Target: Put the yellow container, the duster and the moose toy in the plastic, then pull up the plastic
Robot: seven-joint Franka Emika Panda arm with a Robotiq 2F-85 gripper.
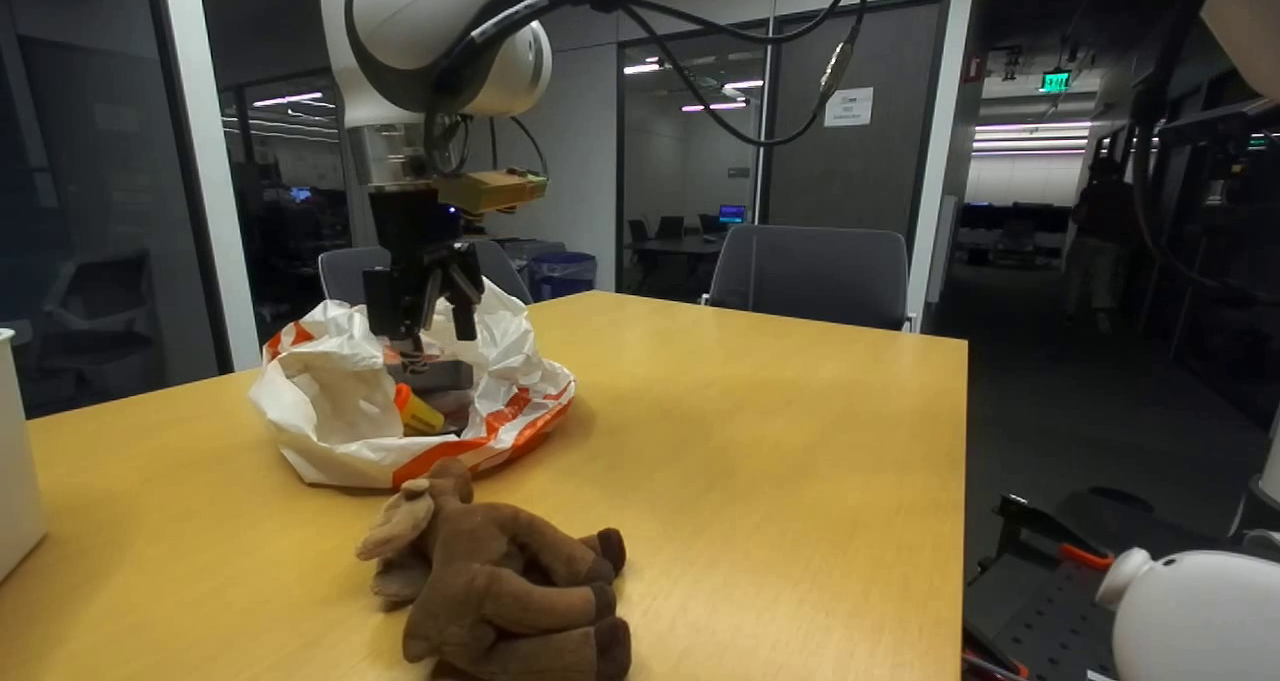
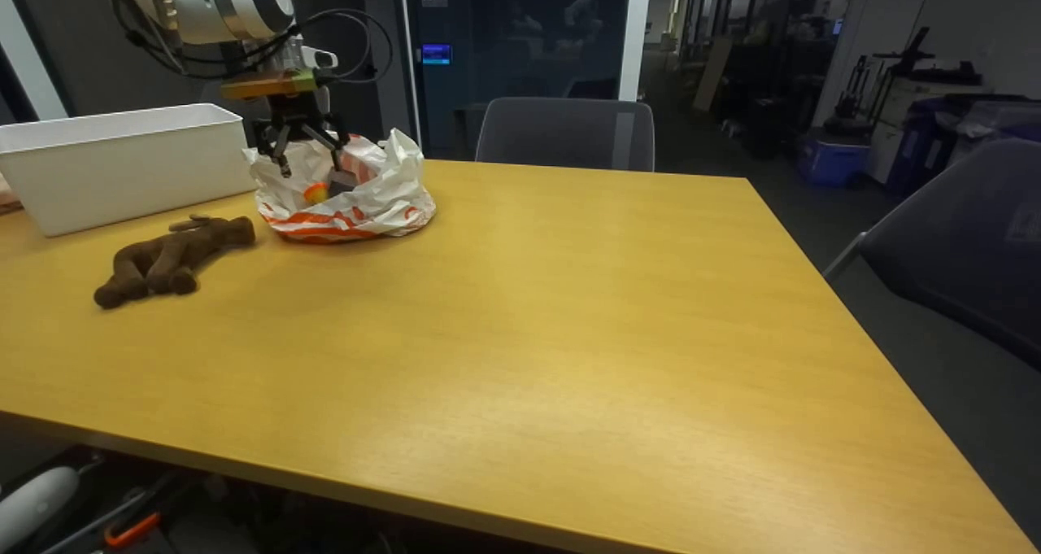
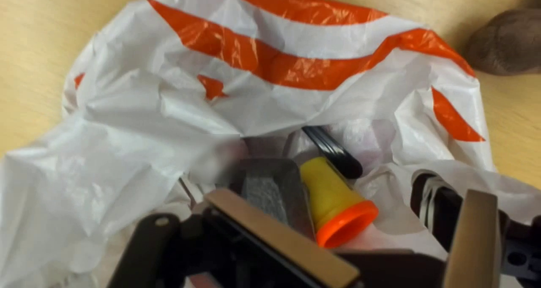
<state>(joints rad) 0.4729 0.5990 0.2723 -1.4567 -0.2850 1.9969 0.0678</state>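
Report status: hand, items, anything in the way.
Hand open over the plastic. Yellow container and duster inside. Moose toy outside, lying on the table. Possible snag: crumpled plastic between hand and toy.

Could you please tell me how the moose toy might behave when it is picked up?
The moose toy looks like soft plush, so it would probably give when squeezed. Its stuffed legs jut out from the body, so they may dangle once lifted. Lying sprawled on the table, it seems unlikely to roll.

Dim hallway [image 1: 1030, 381], soft glare on tabletop [image 2: 691, 391]
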